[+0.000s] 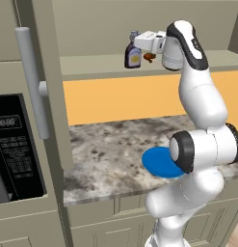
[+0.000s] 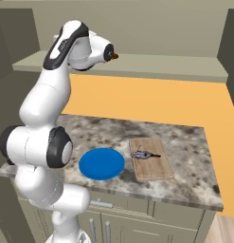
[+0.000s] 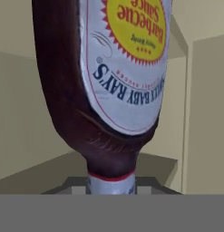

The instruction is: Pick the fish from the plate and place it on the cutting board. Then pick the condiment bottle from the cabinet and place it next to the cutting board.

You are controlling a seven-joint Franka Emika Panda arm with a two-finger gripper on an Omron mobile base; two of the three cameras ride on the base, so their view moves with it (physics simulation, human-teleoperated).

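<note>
My gripper is up at the cabinet shelf, shut on the neck of the condiment bottle. That bottle is dark brown with a yellow-white label, and in the hand view the condiment bottle looms close, neck toward the fingers. I cannot tell whether its base touches the shelf. Down on the counter the small silver-grey fish lies on the wooden cutting board. The blue plate sits bare just left of the board, and the plate is partly behind my arm in the left base view.
A small brown lump rests on the shelf under my hand. A tall unit with a grey bar handle and a microwave stand at the left. The orange wall panel backs the marbled counter.
</note>
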